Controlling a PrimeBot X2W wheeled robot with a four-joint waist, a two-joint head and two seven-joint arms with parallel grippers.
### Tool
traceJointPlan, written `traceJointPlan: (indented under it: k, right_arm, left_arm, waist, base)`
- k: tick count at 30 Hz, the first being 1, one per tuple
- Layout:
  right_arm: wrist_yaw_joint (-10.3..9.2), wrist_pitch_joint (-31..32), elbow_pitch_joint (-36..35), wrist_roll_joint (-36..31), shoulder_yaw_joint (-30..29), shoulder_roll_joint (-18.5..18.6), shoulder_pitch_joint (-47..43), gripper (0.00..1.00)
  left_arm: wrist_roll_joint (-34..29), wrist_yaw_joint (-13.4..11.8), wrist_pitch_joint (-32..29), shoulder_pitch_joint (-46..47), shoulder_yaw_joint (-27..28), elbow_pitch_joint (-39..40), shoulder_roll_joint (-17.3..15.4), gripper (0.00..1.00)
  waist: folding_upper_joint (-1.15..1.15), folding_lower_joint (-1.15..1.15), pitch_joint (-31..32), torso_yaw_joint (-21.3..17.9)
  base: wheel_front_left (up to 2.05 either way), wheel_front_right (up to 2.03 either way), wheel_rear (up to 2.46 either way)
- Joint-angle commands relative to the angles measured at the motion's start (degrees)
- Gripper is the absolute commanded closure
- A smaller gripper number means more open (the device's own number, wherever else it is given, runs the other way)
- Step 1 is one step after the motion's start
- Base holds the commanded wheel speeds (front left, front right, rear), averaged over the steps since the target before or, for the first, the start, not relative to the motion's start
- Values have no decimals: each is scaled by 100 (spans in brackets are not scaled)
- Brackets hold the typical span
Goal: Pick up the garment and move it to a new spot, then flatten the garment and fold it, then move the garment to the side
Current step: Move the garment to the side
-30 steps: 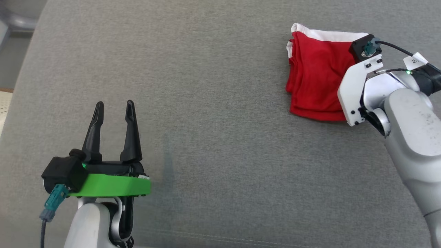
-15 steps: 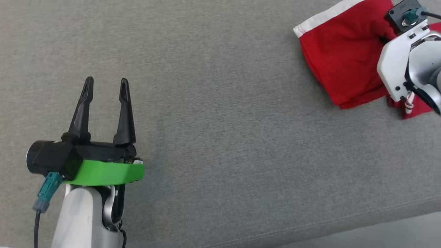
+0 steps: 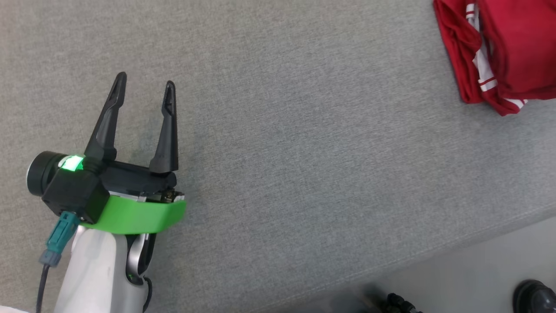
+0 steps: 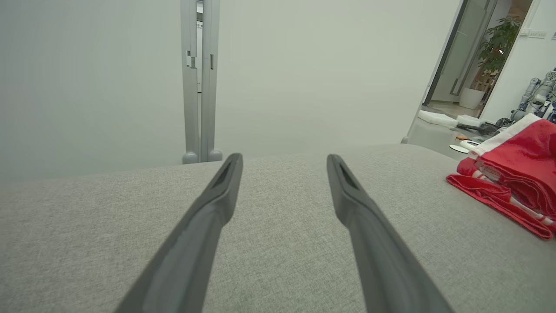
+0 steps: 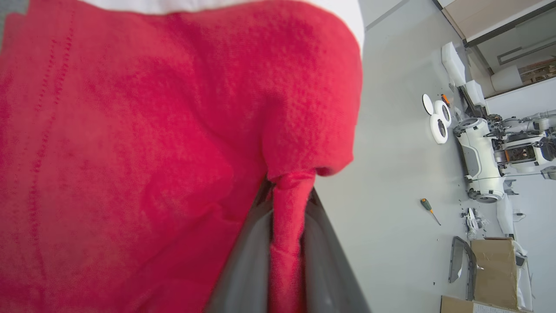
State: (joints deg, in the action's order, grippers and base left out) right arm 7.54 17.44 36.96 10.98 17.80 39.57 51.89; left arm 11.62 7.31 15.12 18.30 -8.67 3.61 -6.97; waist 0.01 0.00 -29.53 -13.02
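I read the right gripper (image 5: pixel 290 194) as clamped on the red garment (image 5: pixel 130 130), with a bunched fold pinched between both fingers. The left gripper (image 3: pixel 146 79) had its jaws spread and was poised over the grey cushion (image 3: pixel 304 152). The garment sat folded on a stack of red cloth at the head view's upper right, well apart from the left gripper. The floor (image 3: pixel 478 261) bordered the cushion's near edge.

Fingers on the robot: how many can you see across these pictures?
4. Two fingers of the left gripper stand spread over the grey cushion; two of the right gripper pinch the red garment.
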Motion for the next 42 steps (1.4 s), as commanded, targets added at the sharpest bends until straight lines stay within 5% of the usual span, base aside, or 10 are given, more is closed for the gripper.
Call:
traceJointPlan:
  k: [1, 6, 7, 9, 16, 24, 35, 42]
  right_arm:
    - [-10, -162, 172, -154, -224, -50, 32, 100]
    - [-9, -688, 694, -638, -1015, -229, 33, 100]
    - [-9, -797, 759, -820, -1171, -241, 31, 91]
    - [-9, -883, 911, -1079, -1496, -324, 23, 0]
    - [-9, -962, 1072, -1730, -2642, -823, -164, 0]
    - [-9, -1902, 70, -1537, -3101, -1673, -1017, 0]
    - [-9, -2351, -2037, -874, -2666, -2609, -2824, 0]
    - [-9, -2849, -2668, -519, -2192, -2913, -3649, 0]
  left_arm:
    - [19, 27, -1, 63, 17, 44, -82, 0]
    - [22, 24, -1, -31, 96, 91, -114, 0]
    - [27, 24, -1, -49, 101, 102, -118, 0]
    - [30, 24, -1, -78, 124, 110, -114, 0]
    - [93, 23, -1, -154, 109, -5, -1, 0]
    - [239, 24, -1, -412, 199, -414, 204, 0]
    - [388, 24, 0, -900, 592, -860, 361, 0]
    - [449, 24, -1, -1025, 809, -1194, 394, 0]
  waist:
    - [-1, 0, -266, 196]
    - [-1, 0, -397, 427]
    - [-1, 0, -411, 470]
    - [-1, 0, -418, 521]
    - [-1, 0, -101, 626]
    - [-1, 0, 780, 724]
    - [-1, 0, 1748, 815]
    - [-1, 0, 2182, 1018]
  base:
    - [0, 0, 0]
    - [0, 0, 0]
    - [0, 0, 0]
    - [0, 0, 0]
    - [0, 0, 0]
    - [0, 0, 0]
    - [0, 0, 0]
    - [0, 0, 0]
